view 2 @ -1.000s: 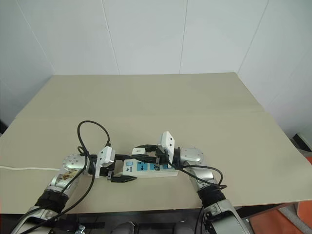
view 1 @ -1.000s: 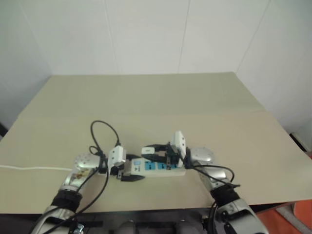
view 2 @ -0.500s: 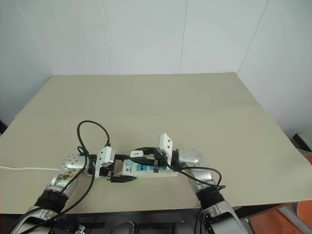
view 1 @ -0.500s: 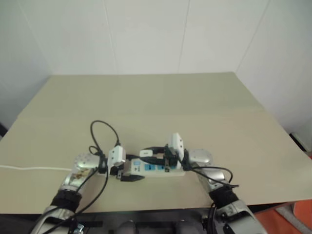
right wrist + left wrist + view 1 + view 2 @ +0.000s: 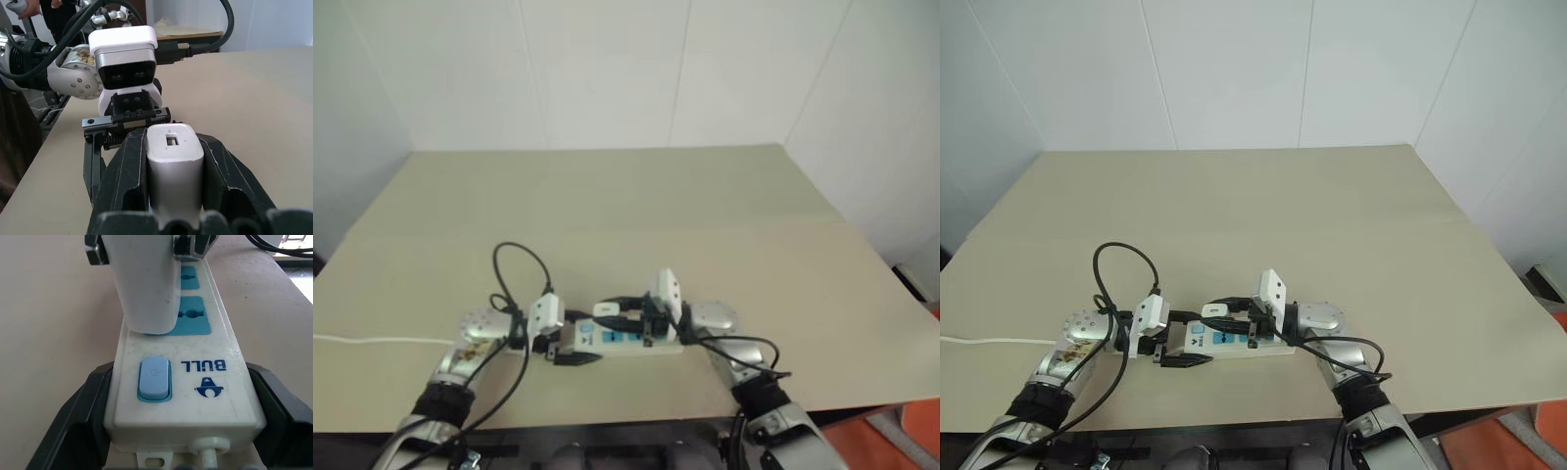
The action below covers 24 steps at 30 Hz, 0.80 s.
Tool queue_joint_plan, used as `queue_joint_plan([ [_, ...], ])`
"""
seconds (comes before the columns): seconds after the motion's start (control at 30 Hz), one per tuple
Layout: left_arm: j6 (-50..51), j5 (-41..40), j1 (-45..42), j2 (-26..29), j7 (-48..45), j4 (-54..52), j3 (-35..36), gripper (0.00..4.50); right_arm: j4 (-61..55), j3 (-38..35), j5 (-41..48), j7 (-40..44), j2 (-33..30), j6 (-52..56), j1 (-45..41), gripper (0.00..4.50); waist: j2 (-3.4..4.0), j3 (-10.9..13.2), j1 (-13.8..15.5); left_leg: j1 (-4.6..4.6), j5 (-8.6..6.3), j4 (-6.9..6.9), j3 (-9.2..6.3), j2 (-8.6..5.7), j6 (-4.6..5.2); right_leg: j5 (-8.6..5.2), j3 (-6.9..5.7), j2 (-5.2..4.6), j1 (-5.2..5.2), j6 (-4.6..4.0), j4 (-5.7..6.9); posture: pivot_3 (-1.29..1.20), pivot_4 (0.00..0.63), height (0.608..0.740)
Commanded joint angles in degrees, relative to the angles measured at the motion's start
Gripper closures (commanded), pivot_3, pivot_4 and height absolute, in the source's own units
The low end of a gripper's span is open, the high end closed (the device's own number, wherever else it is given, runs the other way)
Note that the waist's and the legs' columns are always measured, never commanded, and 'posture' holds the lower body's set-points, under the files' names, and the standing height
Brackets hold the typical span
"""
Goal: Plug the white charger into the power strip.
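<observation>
With the left gripper [image 5: 161, 450] clenched on the strip [image 5: 183, 391] and the right gripper [image 5: 173, 196] grasping the charger [image 5: 174, 171] at its end socket, a straight, square push looked best.

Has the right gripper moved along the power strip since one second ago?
Yes. The right gripper, shut on the white charger, has shifted along the power strip toward its switch end, which the left gripper holds.

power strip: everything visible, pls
The power strip is a long flat white plastic bar with blue socket panels, a pale blue switch and blue "BULL" lettering. It lies flat on the table, its switch end clamped by the left gripper. The white charger, held by the right gripper, stands over its first socket.
</observation>
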Motion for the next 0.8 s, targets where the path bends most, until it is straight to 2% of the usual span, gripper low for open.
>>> queue_joint_plan([
  [0.03,0.8,1.4,1.5,1.3,-0.6,-0.2,-1.2,1.20,2.4,-1.5,-0.7,0.8,-2.2,-1.3,0.5,3.34,0.00,0.0,0.0,0.00,0.00,0.00,0.00,0.00,0.00,0.00,0.00,0.00,0.01,0.00,-0.01,0.00,0.150,0.740],
  [0.8,1.1,1.1,1.3,2.3,-0.4,-0.3,-1.1,1.20,7.3,-3.0,-0.8,3.3,-7.3,-3.8,-0.4,3.34,-0.01,0.0,0.6,0.01,0.00,0.00,0.00,-0.01,0.00,0.01,0.00,-0.01,0.04,-0.02,-0.04,0.00,0.150,0.740],
])
